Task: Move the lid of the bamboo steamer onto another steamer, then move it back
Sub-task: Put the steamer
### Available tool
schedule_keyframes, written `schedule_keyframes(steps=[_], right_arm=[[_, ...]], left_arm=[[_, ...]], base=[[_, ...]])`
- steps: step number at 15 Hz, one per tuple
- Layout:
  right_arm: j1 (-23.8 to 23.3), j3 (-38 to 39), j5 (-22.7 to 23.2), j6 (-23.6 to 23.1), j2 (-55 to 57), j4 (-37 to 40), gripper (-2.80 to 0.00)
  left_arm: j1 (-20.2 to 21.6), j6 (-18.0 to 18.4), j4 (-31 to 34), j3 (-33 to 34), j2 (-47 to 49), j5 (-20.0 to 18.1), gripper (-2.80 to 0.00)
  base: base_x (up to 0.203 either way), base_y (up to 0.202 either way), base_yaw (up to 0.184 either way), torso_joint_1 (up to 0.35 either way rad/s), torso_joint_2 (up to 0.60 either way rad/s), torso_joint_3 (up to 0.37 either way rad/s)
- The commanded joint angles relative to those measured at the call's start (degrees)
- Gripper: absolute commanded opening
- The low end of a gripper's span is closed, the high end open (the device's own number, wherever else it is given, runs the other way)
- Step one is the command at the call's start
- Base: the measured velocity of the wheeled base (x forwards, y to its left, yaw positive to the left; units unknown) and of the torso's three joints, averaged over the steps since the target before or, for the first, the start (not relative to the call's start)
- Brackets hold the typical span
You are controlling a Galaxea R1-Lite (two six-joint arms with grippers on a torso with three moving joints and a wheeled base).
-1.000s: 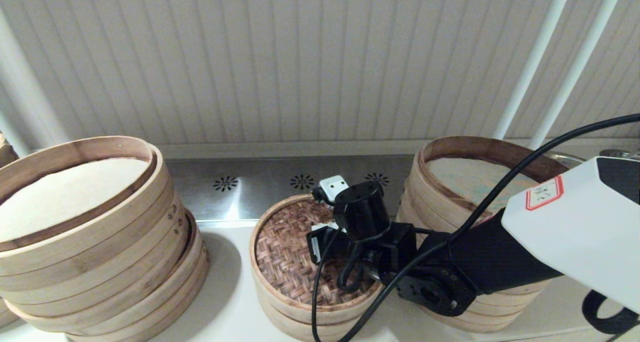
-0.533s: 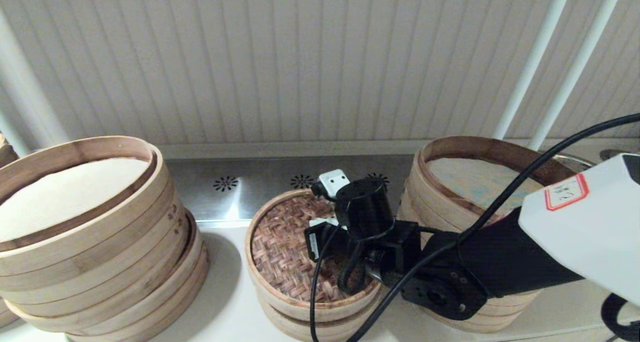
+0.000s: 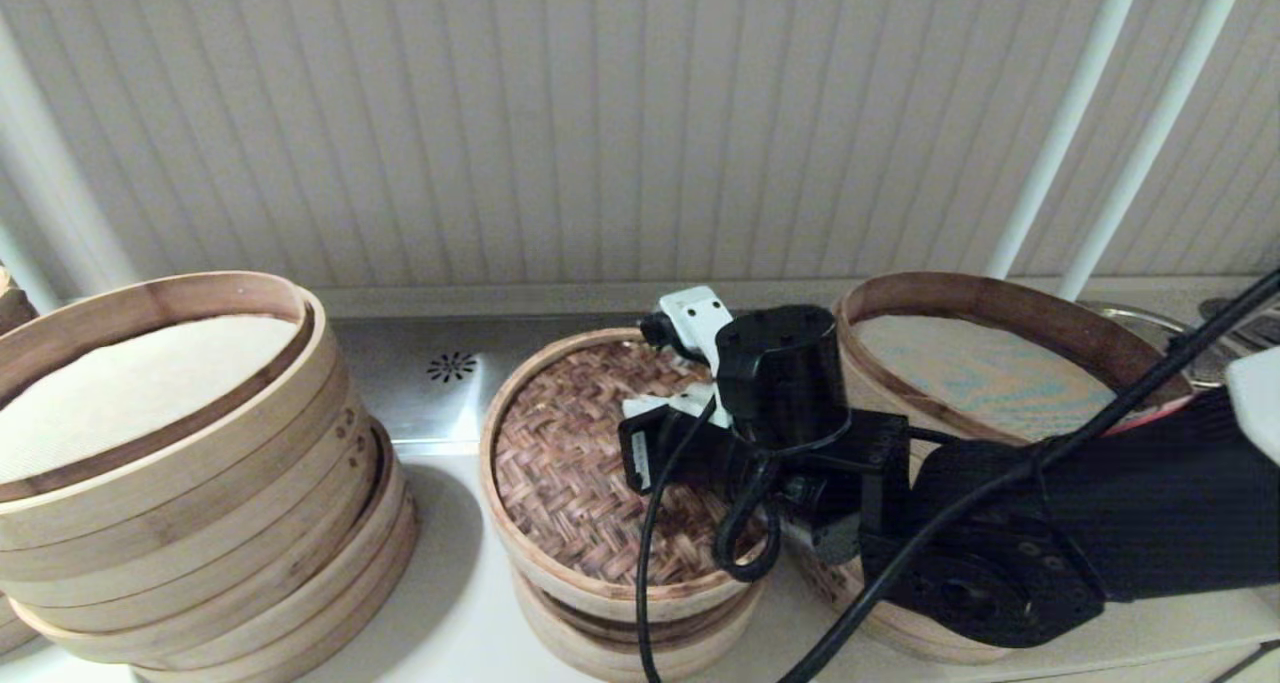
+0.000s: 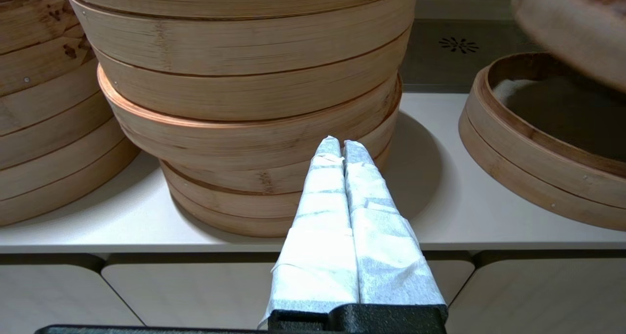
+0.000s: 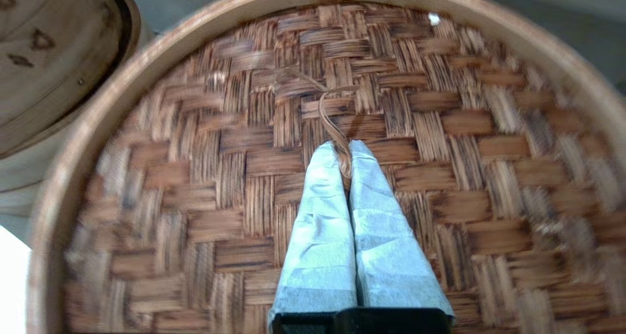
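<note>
The right arm enters from the lower right of the head view and reaches toward the frame's centre, its wrist bent down over the bamboo steamer lid (image 3: 580, 468). In the right wrist view the right gripper (image 5: 345, 150) has its taped jaws pressed together on the lid's twine loop (image 5: 332, 121), which runs up between the tips from the knot at the middle of the weave. The lid hangs lifted and slightly tilted above the short single-tier steamer (image 3: 640, 638), a gap showing between the two rims at the bottom centre of the head view; in the left wrist view that steamer (image 4: 533, 177) stands open on the white counter (image 4: 435, 211) at the right edge, the lid's rim floating over it in the upper right corner.

The left gripper (image 4: 341, 145) sits low before the counter's front edge, jaws closed on nothing, pointing at the leaning wide stack (image 4: 254, 114).

Farther back on the right stands the tall stack (image 3: 990, 363).
</note>
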Motion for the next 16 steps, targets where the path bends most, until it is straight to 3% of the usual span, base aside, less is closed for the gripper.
schedule_keyframes(steps=[1,6,16], right_arm=[[-0.2,0.2,-0.1,-1.4,-3.5,0.7,-2.80],[-0.8,-4.5,-0.1,-3.7,-7.0,5.4,-2.80],[-3.5,-31.2,-0.6,-6.0,-10.4,29.5,-2.80]], left_arm=[[0.0,0.0,0.0,0.0,0.0,0.0,-2.80],[0.0,0.0,0.0,0.0,0.0,0.0,-2.80],[0.0,0.0,0.0,0.0,0.0,0.0,-2.80]], base=[[0.000,0.000,0.000,0.000,0.00,0.000],[0.000,0.000,0.000,0.000,0.00,0.000],[0.000,0.000,0.000,0.000,0.00,0.000]])
